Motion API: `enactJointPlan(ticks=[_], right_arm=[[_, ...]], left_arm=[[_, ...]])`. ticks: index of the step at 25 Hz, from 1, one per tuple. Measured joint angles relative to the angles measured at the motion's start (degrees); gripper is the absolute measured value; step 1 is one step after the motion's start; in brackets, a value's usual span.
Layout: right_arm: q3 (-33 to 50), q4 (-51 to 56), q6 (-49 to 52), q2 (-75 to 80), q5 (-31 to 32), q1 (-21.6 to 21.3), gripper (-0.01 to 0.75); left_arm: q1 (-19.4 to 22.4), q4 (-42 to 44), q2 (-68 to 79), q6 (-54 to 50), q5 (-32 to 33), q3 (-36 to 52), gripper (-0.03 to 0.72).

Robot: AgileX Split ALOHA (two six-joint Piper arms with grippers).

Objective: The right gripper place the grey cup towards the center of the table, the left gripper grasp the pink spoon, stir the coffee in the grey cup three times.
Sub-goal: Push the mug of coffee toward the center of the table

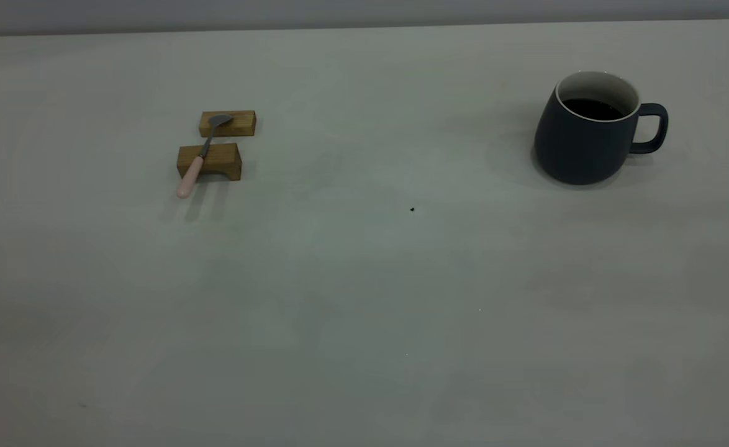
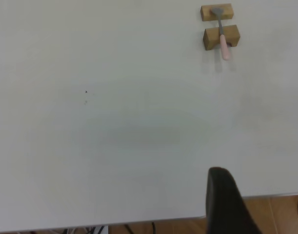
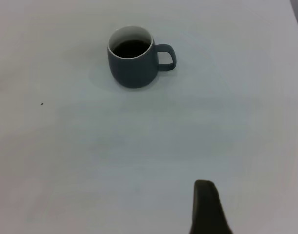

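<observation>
The pink spoon [image 1: 198, 157] is laid across two wooden blocks [image 1: 210, 160] on the left of the desk [image 1: 364, 298]. Its pink handle points at the camera and its bowl points away. The grey cup [image 1: 582, 131] of coffee [image 1: 593, 109] is stood upright far right, handle pointing right. Two dark fingers [image 2: 227, 204] of the left gripper are seen, apart, but only one finger [image 3: 206, 208] of the right gripper is seen, so there apart or together cannot be told.

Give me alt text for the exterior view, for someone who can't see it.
A grey cup holding dark coffee stands upright at the right of a pale table, its handle pointing right. At the left, a pink spoon lies bridged across two wooden blocks, bowl on the farther block, pink handle overhanging the nearer one. No arm or pincer is visible.
</observation>
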Motion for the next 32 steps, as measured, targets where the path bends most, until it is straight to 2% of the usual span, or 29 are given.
enactJointPlan(ticks=[4, 10, 17, 25, 32], right_arm=[[-0.8, 0.9, -3.0, 6.2, -1.7, 0.0, 0.534], [-3.3, 2.3, -12.2, 26.8, -14.8, 0.0, 0.607], [-11.3, 6.1, -25.2, 57.7, -29.3, 0.0, 0.592], [-27.9, 12.2, -46.1, 90.6, -34.7, 0.0, 0.591], [-43.2, 13.7, -70.6, 113.5, -33.3, -1.5, 0.59]], left_arm=[[0.0, 0.0, 0.0, 0.0, 0.0, 0.0, 0.436], [0.0, 0.0, 0.0, 0.0, 0.0, 0.0, 0.436], [0.0, 0.0, 0.0, 0.0, 0.0, 0.0, 0.436], [0.0, 0.0, 0.0, 0.0, 0.0, 0.0, 0.436], [0.0, 0.0, 0.0, 0.0, 0.0, 0.0, 0.436]])
